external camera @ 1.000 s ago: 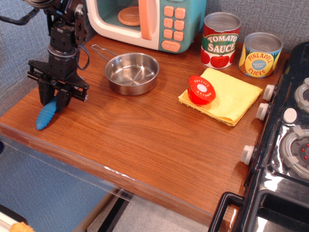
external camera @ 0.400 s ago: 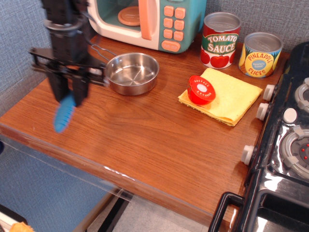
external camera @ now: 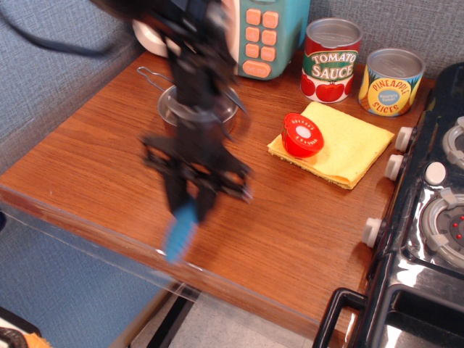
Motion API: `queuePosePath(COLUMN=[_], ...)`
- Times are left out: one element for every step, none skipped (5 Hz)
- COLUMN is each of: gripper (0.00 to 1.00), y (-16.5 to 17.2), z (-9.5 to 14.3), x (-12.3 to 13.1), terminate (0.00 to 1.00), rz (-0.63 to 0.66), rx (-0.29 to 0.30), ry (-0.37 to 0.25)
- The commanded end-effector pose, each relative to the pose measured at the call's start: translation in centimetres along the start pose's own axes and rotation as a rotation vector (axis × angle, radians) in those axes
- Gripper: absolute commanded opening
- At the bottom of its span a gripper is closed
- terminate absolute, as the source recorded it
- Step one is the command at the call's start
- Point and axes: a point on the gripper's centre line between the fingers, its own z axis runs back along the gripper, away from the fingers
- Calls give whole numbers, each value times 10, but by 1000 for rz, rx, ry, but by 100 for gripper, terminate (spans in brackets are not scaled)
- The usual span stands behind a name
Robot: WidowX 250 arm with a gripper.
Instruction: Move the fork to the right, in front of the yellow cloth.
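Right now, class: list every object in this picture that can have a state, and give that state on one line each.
gripper: shut on the fork, raised above the table
fork: held, blue handle hanging down, blurred
yellow cloth: folded flat
red cup: lidded, tilted, resting on the cloth
pan: upright, mostly hidden behind the arm
tomato sauce can: upright
pineapple can: upright

Black hand [external camera: 190, 206]; bright-blue fork [external camera: 181, 230] handle. Reddish-brown wood-grain bench [external camera: 304, 217]. Yellow cloth [external camera: 348, 148], red cup [external camera: 301, 135] with white lid mark. Red tomato can [external camera: 330, 60], yellow pineapple can [external camera: 391, 82]. Silver pan [external camera: 165, 109].
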Motion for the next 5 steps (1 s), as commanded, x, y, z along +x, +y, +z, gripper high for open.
queuePosePath(gripper=[0, 0, 0, 0, 0], y=[-39, -50, -61, -73, -74], z=[-8, -11, -14, -15, -15], x=[35, 44, 40, 31, 27], terminate=[0, 0, 0, 0, 0], rz=[41, 34, -11, -65, -73], rx=[-31, -25, -17, -14, -29], ry=[-22, 1, -1, -9, -12])
